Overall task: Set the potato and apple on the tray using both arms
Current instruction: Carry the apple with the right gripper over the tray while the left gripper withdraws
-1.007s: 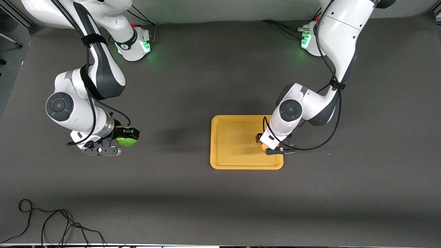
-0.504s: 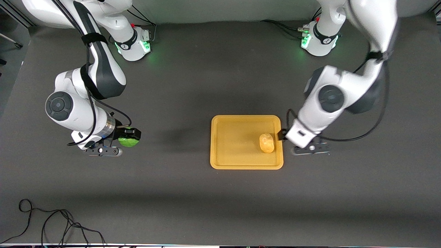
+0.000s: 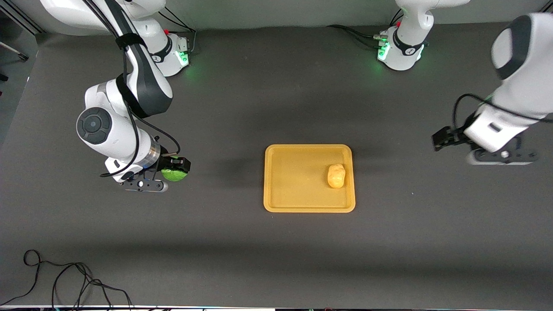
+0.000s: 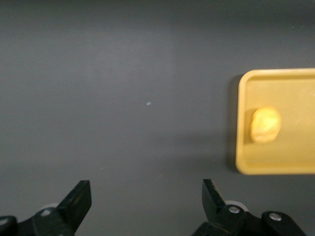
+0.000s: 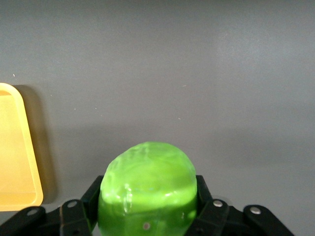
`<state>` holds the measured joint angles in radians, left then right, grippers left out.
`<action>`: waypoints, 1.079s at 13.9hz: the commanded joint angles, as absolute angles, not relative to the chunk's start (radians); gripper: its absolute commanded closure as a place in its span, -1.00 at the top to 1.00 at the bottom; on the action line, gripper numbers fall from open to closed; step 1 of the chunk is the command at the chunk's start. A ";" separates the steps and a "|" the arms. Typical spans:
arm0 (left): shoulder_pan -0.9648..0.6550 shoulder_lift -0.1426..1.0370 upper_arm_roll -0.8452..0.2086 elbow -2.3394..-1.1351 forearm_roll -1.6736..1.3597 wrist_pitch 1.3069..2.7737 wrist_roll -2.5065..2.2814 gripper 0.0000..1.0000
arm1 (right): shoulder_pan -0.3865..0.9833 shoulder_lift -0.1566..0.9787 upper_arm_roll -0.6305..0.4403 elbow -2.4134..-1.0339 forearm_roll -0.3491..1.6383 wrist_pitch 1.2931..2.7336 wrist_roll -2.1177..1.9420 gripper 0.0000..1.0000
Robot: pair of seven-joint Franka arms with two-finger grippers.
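The orange-yellow tray (image 3: pixel 293 190) lies mid-table; it also shows in the left wrist view (image 4: pixel 290 157) and the right wrist view (image 5: pixel 15 162). The yellow potato (image 3: pixel 336 176) lies in the tray near the rim toward the left arm's end, also seen in the left wrist view (image 4: pixel 266 124). My left gripper (image 3: pixel 440 139) is open and empty, up over bare table toward the left arm's end; its jaws show wide apart in the left wrist view (image 4: pixel 146 199). My right gripper (image 3: pixel 177 169) is shut on the green apple (image 3: pixel 173 175), over bare table toward the right arm's end. The apple fills the jaws in the right wrist view (image 5: pixel 147 189).
A black cable (image 3: pixel 65 280) lies coiled near the table's front edge at the right arm's end. The two green-lit bases (image 3: pixel 173 56) stand along the table's back edge.
My left gripper let go of the potato on the tray and swung away toward the left arm's end. My right gripper with the apple moved a little toward the tray.
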<state>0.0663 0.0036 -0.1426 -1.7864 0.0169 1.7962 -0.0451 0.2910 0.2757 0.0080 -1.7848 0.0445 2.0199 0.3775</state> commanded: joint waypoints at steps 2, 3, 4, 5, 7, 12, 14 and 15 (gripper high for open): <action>0.135 -0.080 -0.147 -1.821 0.008 1.741 0.058 1.00 | 0.350 0.284 0.002 -1.761 0.055 2.006 0.445 -0.49; 0.147 -0.086 -0.147 -1.818 0.009 1.738 0.060 1.00 | 0.350 0.291 0.003 -1.743 0.057 2.008 0.452 -0.49; 0.156 -0.101 -0.147 -1.818 0.009 1.738 0.060 1.00 | 0.360 0.313 0.003 -1.724 0.066 2.011 0.465 -0.49; 0.156 -0.110 -0.147 -1.819 0.011 1.736 0.057 1.00 | 0.397 0.324 0.003 -1.700 0.086 2.022 0.494 -0.49; 0.155 -0.127 -0.149 -1.819 0.015 1.730 0.054 1.00 | 0.442 0.380 0.003 -1.622 0.092 2.026 0.588 -0.49; 0.155 -0.138 -0.149 -1.790 0.015 1.692 0.058 1.00 | 0.636 0.670 -0.002 -1.300 0.075 2.031 0.945 -0.52; 0.155 -0.130 -0.149 -1.798 0.020 1.701 0.058 1.00 | 0.679 0.774 -0.002 -1.227 0.077 2.116 0.980 -0.52; 0.155 -0.124 -0.149 -1.801 0.032 1.710 0.060 1.00 | 0.695 0.825 -0.002 -1.203 0.077 2.172 0.988 -0.52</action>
